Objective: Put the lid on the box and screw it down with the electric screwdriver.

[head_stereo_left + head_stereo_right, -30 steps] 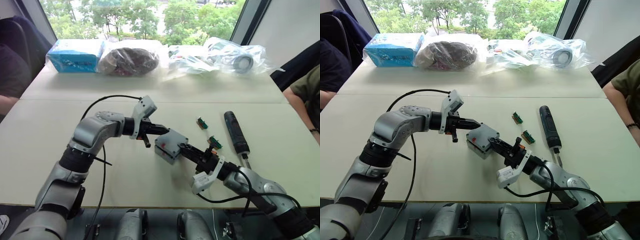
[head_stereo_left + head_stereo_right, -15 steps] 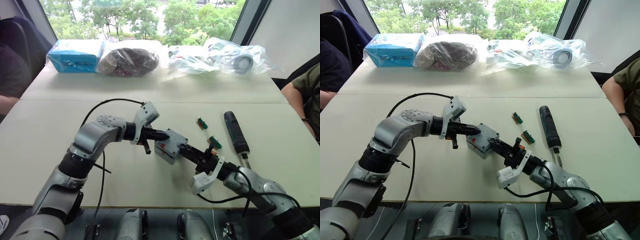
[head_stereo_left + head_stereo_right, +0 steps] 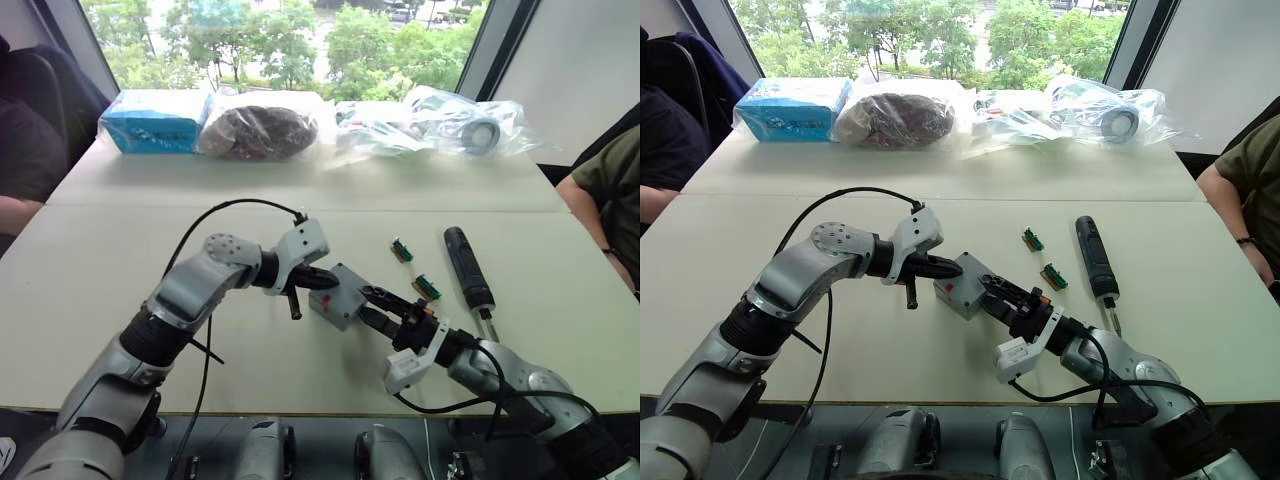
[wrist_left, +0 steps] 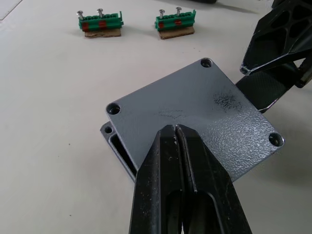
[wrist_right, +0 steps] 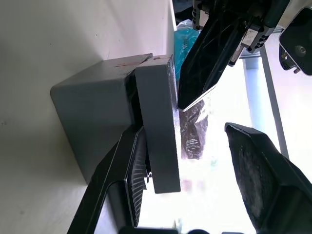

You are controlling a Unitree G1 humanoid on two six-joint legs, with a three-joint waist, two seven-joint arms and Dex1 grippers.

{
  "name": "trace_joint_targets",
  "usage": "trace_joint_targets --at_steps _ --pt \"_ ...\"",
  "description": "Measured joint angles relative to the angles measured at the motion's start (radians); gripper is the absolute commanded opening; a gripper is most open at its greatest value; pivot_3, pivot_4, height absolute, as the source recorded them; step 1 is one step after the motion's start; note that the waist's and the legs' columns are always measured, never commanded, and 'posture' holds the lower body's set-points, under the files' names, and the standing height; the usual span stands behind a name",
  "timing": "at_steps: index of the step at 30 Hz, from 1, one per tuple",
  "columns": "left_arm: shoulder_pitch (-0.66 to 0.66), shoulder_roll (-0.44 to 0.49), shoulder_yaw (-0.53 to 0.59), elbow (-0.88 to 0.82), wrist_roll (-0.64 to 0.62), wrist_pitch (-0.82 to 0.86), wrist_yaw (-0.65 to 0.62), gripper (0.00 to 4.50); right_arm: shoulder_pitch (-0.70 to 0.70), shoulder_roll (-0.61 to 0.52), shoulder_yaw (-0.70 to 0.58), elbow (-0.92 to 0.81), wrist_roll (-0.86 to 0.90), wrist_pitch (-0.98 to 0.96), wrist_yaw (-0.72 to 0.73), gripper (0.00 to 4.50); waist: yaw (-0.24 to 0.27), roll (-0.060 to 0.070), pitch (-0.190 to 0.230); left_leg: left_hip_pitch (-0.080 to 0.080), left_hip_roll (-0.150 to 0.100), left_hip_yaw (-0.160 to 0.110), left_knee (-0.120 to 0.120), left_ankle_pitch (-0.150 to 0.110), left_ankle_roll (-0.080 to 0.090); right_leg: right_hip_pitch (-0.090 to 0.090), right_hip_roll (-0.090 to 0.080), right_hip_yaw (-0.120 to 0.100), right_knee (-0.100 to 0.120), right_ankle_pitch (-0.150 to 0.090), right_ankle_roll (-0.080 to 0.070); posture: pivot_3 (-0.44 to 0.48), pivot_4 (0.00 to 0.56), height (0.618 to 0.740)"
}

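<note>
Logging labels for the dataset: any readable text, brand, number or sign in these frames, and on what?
No text can be read.
Blue packet at the table's far edge: print on it too small to read.
Box: a red mark on its side, no letters to make out.
Lid: bare textured grey, no marking.
Electric screwdriver: no label to make out.
Green screw holders: red patches, no text.

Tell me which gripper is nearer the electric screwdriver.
Right. The right gripper sits at the box, which lies between it and the left gripper; the electric screwdriver lies on the robot's right.
</note>
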Motion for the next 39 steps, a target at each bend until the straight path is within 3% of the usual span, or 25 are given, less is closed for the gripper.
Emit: trace_joint_targets --at_steps 4,16,19,23,25,32,39 --pt "0.005 0.000 -0.001 0.010 0.039 -0.011 0.012 0.00 0.020 -0.016 -0.004 -0.002 0.020 -0.011 0.047 2.54 -0.001 0.000 0.000 0.008 0.000 0.000 -0.001 -0.003 0.004 0.006 -0.001 0.000 0.000 -0.003 -0.004 0.000 0.150 0.740" --pt "0.028 -0.004 0.007 -0.006 0.049 -0.017 0.009 0.00 0.033 -0.018 -0.037 -0.009 0.075 -0.018 0.099 2.54 -0.001 0.001 -0.004 0.008 0.000 0.000 -0.002 -0.004 0.004 0.006 -0.002 0.000 0.000 -0.004 -0.005 0.000 0.150 0.740" --pt "0.040 -0.005 0.015 -0.015 0.046 -0.017 0.010 0.00 0.041 -0.015 -0.050 -0.009 0.092 -0.018 0.100 1.93 -0.001 0.001 -0.004 0.008 0.000 0.000 -0.002 -0.004 0.004 0.006 -0.003 0.000 -0.001 -0.004 -0.005 0.000 0.150 0.740" --pt "0.063 -0.025 0.056 -0.017 0.024 -0.007 0.013 0.00 0.065 -0.015 -0.058 -0.009 0.118 -0.018 0.113 0.28 -0.001 0.001 -0.004 0.007 0.000 0.000 -0.002 -0.004 0.003 0.006 -0.007 0.000 -0.001 -0.004 -0.005 0.000 0.150 0.740" --pt "0.075 -0.051 0.102 -0.012 -0.007 0.025 0.021 0.00 0.077 -0.014 -0.058 -0.009 0.147 -0.013 0.139 0.02 0.000 0.002 -0.003 0.007 0.000 0.000 -0.003 -0.004 0.004 0.006 -0.008 -0.001 -0.001 -0.004 -0.005 0.000 0.150 0.740" --pt "0.085 -0.121 0.276 -0.002 -0.192 0.195 0.039 0.00 0.131 0.049 -0.096 -0.086 0.446 0.122 0.280 0.02 0.000 0.001 0.005 0.004 -0.001 0.000 -0.003 -0.004 0.004 0.003 -0.009 -0.002 0.000 -0.004 -0.005 0.000 0.150 0.740" --pt "-0.018 -0.161 0.457 0.100 -0.304 0.277 0.119 0.00 0.182 0.132 -0.099 -0.287 0.891 0.589 0.505 0.02 0.000 0.001 0.006 0.004 -0.001 -0.001 -0.004 -0.004 0.004 0.003 -0.010 -0.003 -0.001 -0.004 -0.005 0.000 0.150 0.740"
